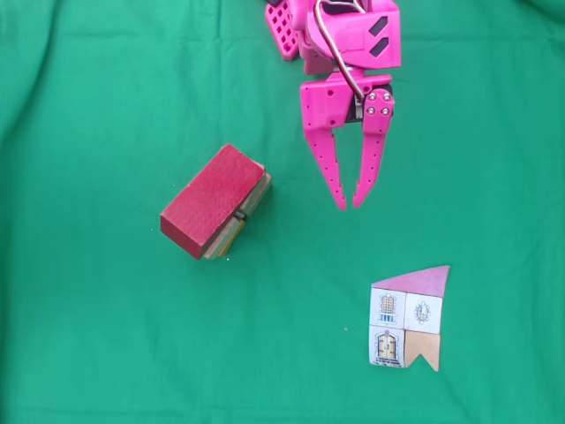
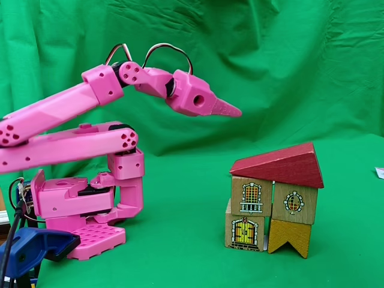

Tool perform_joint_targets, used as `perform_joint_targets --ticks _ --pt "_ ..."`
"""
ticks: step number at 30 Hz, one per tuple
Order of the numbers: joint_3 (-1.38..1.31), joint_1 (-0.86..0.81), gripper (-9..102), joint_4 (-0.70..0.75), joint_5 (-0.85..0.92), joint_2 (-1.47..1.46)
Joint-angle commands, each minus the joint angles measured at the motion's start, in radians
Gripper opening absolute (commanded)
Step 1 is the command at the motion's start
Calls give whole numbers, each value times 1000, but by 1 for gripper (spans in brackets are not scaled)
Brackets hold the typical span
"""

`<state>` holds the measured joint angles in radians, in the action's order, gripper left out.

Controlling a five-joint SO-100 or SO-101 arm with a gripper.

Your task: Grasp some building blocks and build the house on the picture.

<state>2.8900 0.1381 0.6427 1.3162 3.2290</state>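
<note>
Above the card (image 1: 410, 318) on the green cloth (image 1: 88, 353), the pink gripper (image 1: 348, 204) hangs empty, fingertips nearly together. Left of the card stands the finished house (image 2: 273, 204): painted wooden blocks (image 2: 251, 195) under a dark red wedge roof (image 1: 212, 199). Stiff, light and smooth-sided, probably; take any block across its flat faces.
</note>
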Motion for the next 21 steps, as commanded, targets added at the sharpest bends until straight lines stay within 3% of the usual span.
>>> perform_joint_targets --ticks 1,21 --pt "0 11 0 -15 -67 3" --pt "126 41 0 -15 -425 112"
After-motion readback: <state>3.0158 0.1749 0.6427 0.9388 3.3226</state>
